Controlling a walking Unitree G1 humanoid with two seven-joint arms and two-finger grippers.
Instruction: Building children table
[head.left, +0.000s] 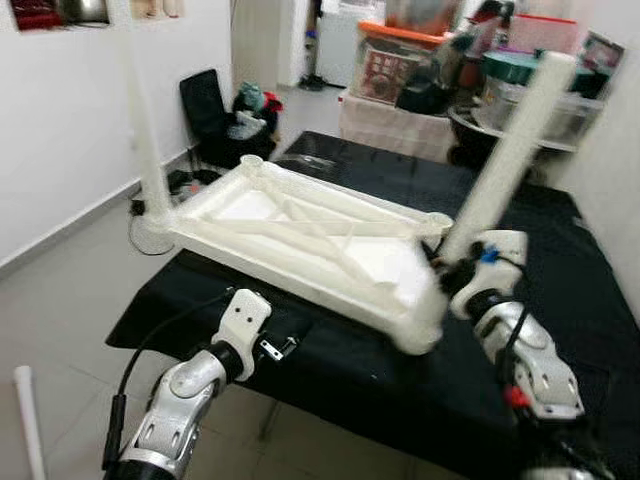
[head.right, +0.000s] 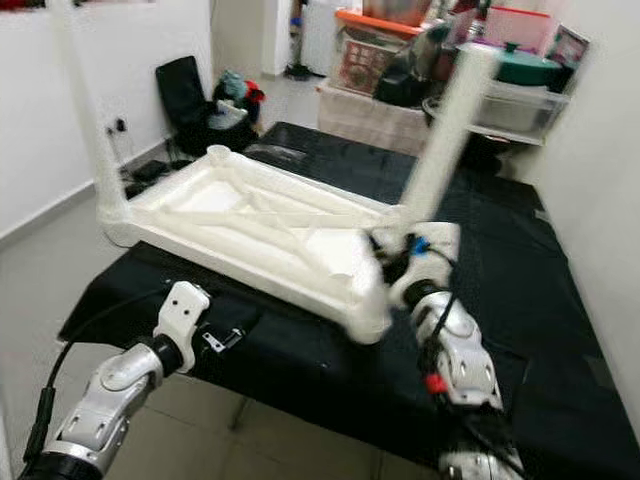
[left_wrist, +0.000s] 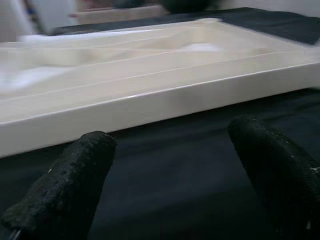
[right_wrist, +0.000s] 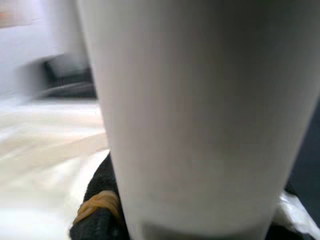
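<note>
On the black-clothed table (head.left: 560, 260) the white tabletop (head.left: 310, 235) lies upside down, one leg (head.left: 150, 140) up at its near-left corner, the right gripper (head.left: 455, 270) clamped on a second leg (head.left: 510, 150) at the near-right corner, the left gripper (left_wrist: 165, 170) hovering spread at the near edge, two sockets seemingly unfilled.

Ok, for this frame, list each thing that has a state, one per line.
Table top: upside down on the black cloth, ribs facing up.
Left leg: fitted, standing upright.
Right leg: tilted, held at its base.
Right gripper: shut on the right leg.
Left gripper: open, holding nothing, facing the table top's edge.
</note>
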